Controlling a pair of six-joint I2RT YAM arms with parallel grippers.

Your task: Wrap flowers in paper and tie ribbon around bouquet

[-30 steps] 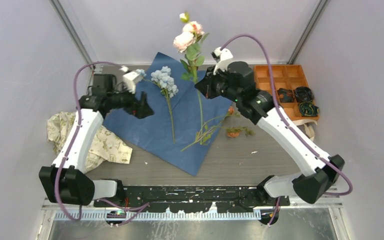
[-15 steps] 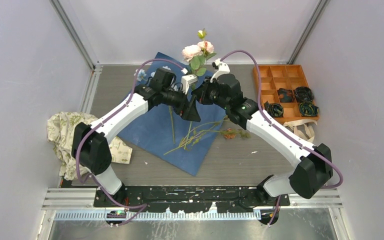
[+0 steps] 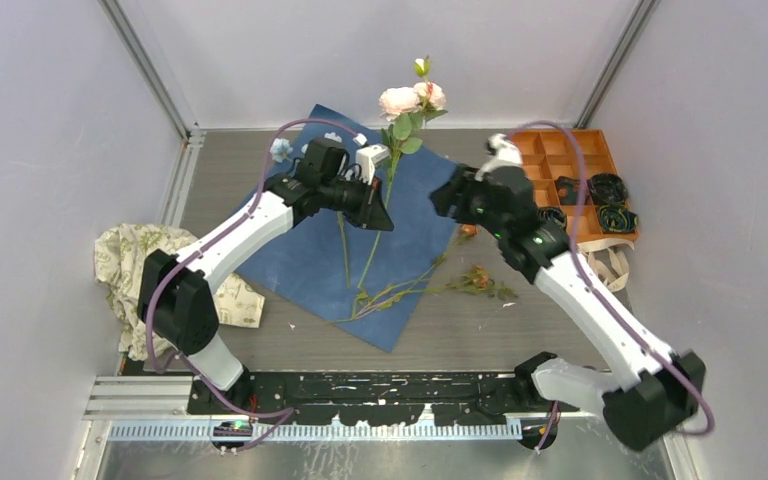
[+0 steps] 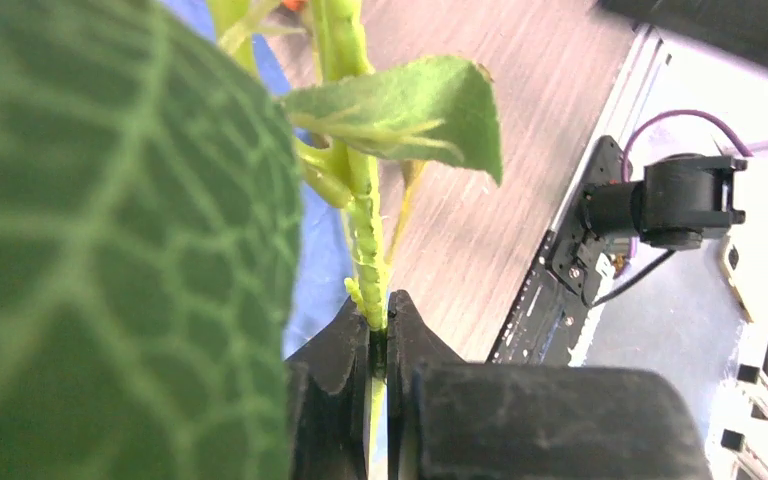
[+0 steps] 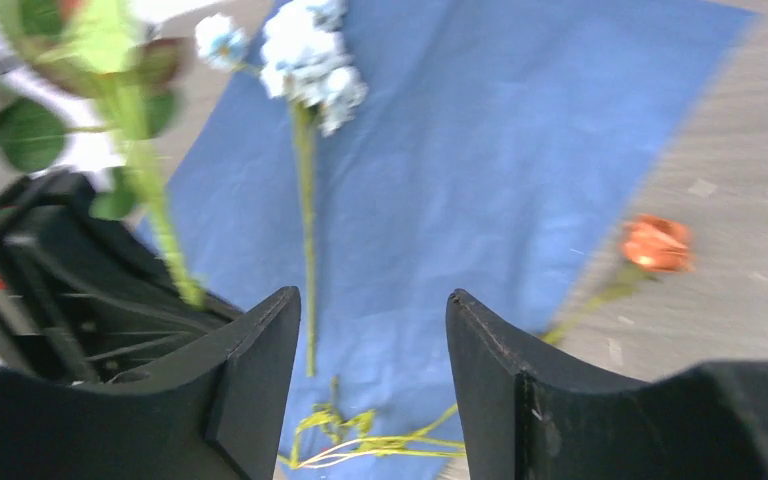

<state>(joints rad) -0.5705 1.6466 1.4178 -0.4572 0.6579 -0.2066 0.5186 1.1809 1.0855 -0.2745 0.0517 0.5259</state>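
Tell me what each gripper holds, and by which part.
The left gripper is shut on the thin green stalk of the pink-white artificial flower, below its leaves. The right gripper is open, holding nothing.

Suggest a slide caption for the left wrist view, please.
Left gripper shut on a green flower stem above the blue paper.

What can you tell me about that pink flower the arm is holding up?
The pink flower is an artificial-looking stem: two pale pink-white blooms and a small bud on top, veined green leaves, a long thin green stalk. The left claw is shut on the stalk below the leaves, holding it raised above the blue paper.
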